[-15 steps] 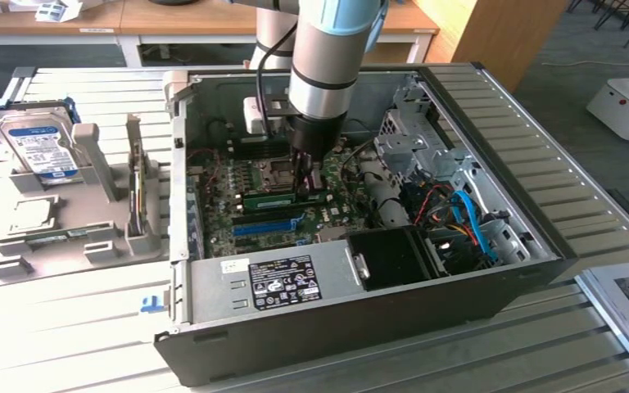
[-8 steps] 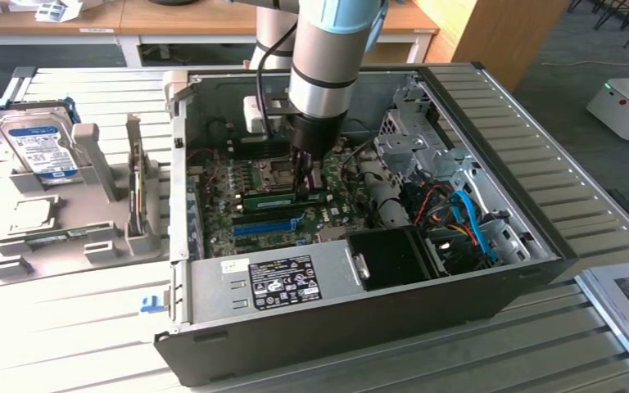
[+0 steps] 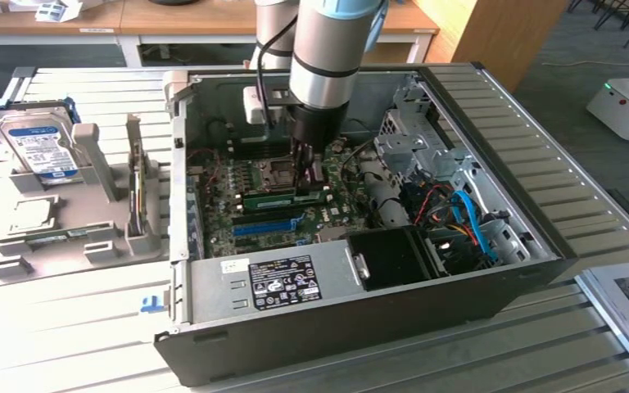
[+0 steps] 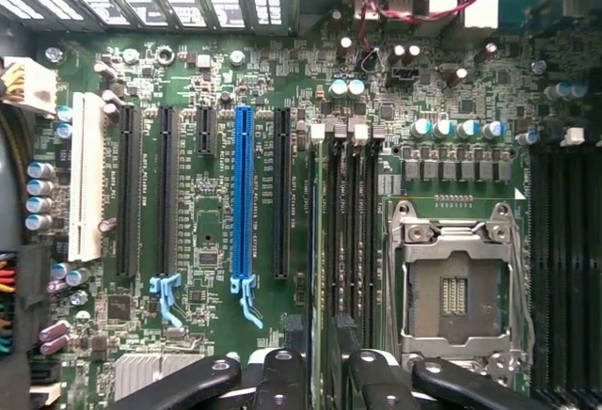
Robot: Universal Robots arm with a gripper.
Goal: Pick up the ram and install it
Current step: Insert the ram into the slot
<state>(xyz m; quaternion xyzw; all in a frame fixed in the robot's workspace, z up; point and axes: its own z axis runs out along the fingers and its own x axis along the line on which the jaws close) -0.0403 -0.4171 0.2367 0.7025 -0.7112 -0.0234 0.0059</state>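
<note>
Item 1, the ram (image 3: 278, 197): slim green stick with a pale label. It stands on its long edge right under my gripper (image 3: 309, 187), down inside the computer case (image 3: 402, 327). Its long axis runs along the memory slots (image 4: 353, 231), crosswise to the direction my fingers close. More of its length shows on the exterior view's left of my fingertips than on the right. It is at slot level. I cannot tell whether it is seated or only resting on the slot.

Item 2, gripper: the fingers are drawn in to a narrow gap. I judge them clamped on the ram's two flat faces near its top edge. The single arm comes down almost vertically into the case.

Item 3, CPU socket (image 4: 456, 288): empty, with a metal frame. It is just beside the slots on the far side of the ram from the expansion slots.

Item 4, blue expansion slot (image 4: 244, 194): parallel to the memory slots, near the gripper on the other side.

Item 5, hard drive (image 3: 33, 147): silver and blue, upright in a grey stand (image 3: 74, 246). It is well apart from my gripper, outside the case on the slatted surface (image 3: 85, 327).
</note>
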